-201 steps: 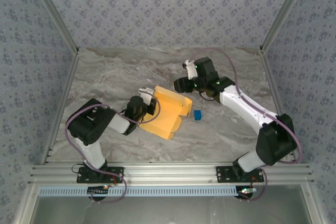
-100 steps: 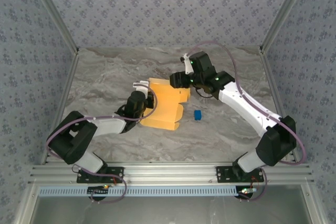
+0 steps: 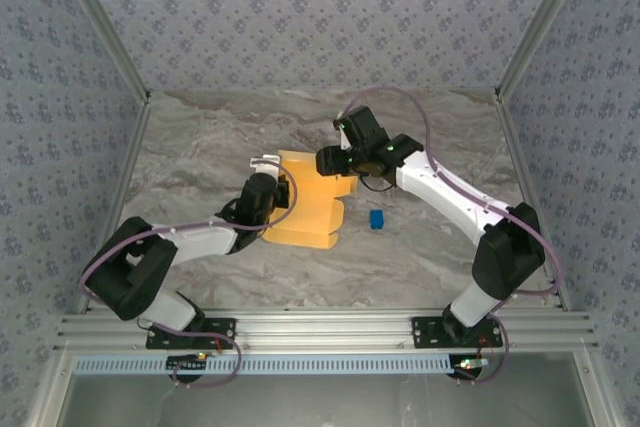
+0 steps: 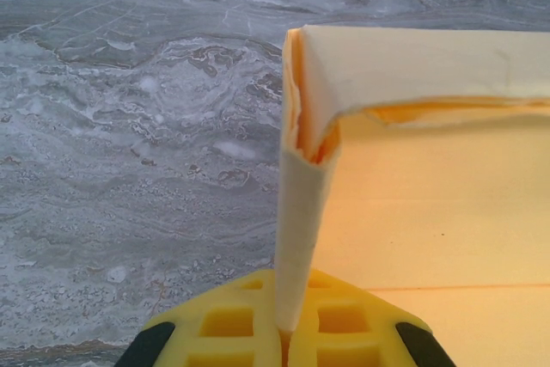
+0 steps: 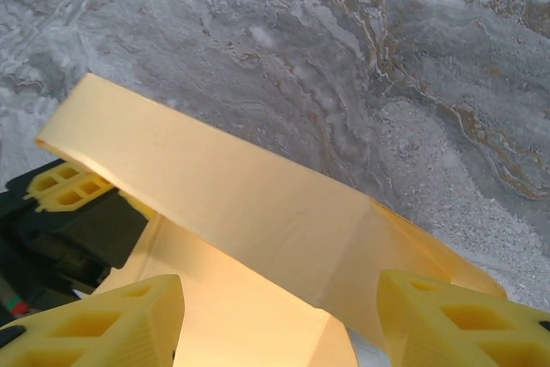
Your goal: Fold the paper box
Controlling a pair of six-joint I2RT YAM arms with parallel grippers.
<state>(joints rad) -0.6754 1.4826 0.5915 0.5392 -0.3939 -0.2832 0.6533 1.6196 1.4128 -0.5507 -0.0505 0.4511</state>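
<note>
Grips the paper box [image 3: 312, 205] on the marble table [image 3: 200, 147].
Pinches 1 raised wall tight in the left gripper [image 4: 284, 337]; poises the right gripper [image 5: 279, 315], fingers apart, at the far flap.

the paper box [image 4: 430, 212] runs off the right edge of my left wrist view; my left fingers [image 4: 228, 324] are cut by its bottom edge. my right fingers [image 5: 447, 315] are cropped likewise. from above, the blue block [image 3: 377, 218] is too small to detail.
</note>
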